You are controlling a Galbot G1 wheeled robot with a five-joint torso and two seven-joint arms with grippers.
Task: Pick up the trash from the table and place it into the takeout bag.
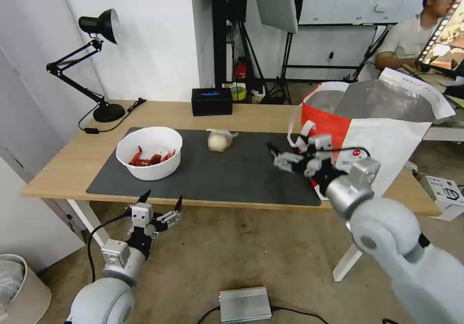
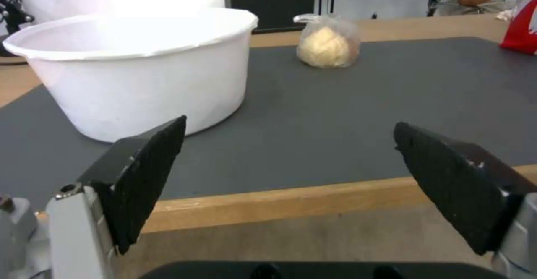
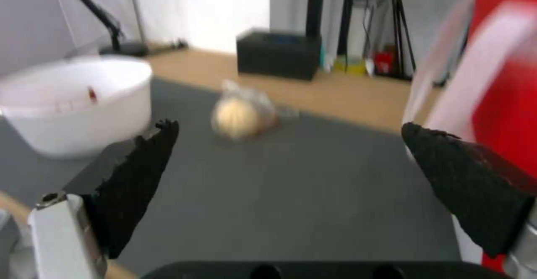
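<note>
The white bowl (image 1: 149, 152) with red shells sits on the left of the dark mat (image 1: 241, 174) on the table (image 1: 63, 169). A small knotted clear bag (image 1: 220, 140) of pale food lies mid-mat. The red-and-white takeout bag (image 1: 367, 131) stands open at the table's right end. My left gripper (image 1: 162, 199) hangs open just off the table's front edge, in front of the bowl (image 2: 140, 69) and facing the knotted bag (image 2: 327, 46). My right gripper (image 1: 286, 146) is open above the mat beside the takeout bag (image 3: 503, 82), pointing toward the knotted bag (image 3: 241, 117) and bowl (image 3: 73, 102).
A black tissue box (image 1: 211, 101) and a black desk lamp (image 1: 99, 63) stand along the table's far edge. On the floor lie a silver box (image 1: 245, 303), a white bin (image 1: 19, 285) and a carton (image 1: 444, 193). A person sits behind the takeout bag.
</note>
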